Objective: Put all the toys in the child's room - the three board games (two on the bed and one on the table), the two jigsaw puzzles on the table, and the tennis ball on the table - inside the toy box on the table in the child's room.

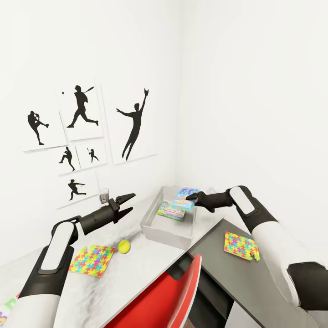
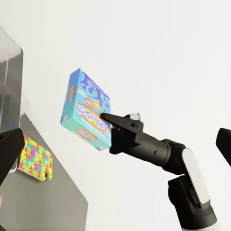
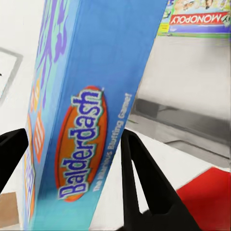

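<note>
- Head view: we see our right gripper [image 1: 191, 199] reaching out over the grey rectangular toy box [image 1: 155, 223], its fingers clamped on the blue Balderdash board game box [image 1: 186, 198]. We judge the game is held above the open bin so that it can drop straight in.
- A green Monopoly board game box [image 1: 171, 211] already lies inside the toy box, so one game looks stowed.
- Our left gripper [image 1: 129, 204] hovers over the pale grey surface [image 1: 123, 278] near the toy box's side, fingers apart and holding nothing; the arm is stretched forward and slightly raised.
- The yellow-green tennis ball [image 1: 124, 246] and a flat multicoloured jigsaw puzzle [image 1: 92, 260] rest on the surface just below that arm, apart from each other. A second multicoloured jigsaw puzzle [image 1: 241, 246] lies on the darker part beneath our right forearm.
- A red chair back [image 1: 180, 291] stands in front of the surface.
- Left wrist view: the blue game [image 2: 86, 109] hangs tilted in the right gripper [image 2: 107, 119], gripped at one end, with the right arm nearly level behind it.
- Right wrist view: both black fingers [image 3: 144, 178] bracket the blue game [image 3: 91, 110] on its broad faces; the Monopoly box [image 3: 197, 19] lies beyond, in the bin.
</note>
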